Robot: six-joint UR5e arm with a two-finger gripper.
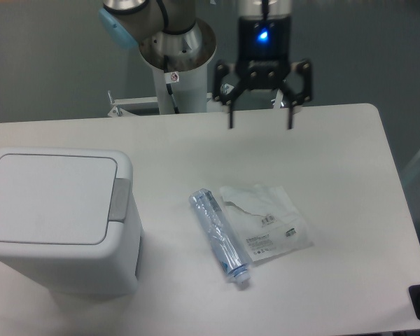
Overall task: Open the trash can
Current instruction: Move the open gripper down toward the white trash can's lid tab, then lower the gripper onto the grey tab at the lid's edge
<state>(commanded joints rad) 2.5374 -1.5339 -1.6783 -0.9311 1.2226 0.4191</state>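
The trash can sits at the lower left of the frame on the bench, its flat lid down and the grey push tab on the lid's right edge. The gripper hangs at the upper centre with jaws spread and nothing held. The tab lies well apart from it, down and to the left, so the coming move probably runs diagonally that way.

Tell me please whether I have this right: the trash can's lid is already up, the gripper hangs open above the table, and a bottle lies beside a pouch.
Not quite: the camera view shows the trash can lid shut flat. The gripper does hang open above the table, and the bottle lies beside the pouch.
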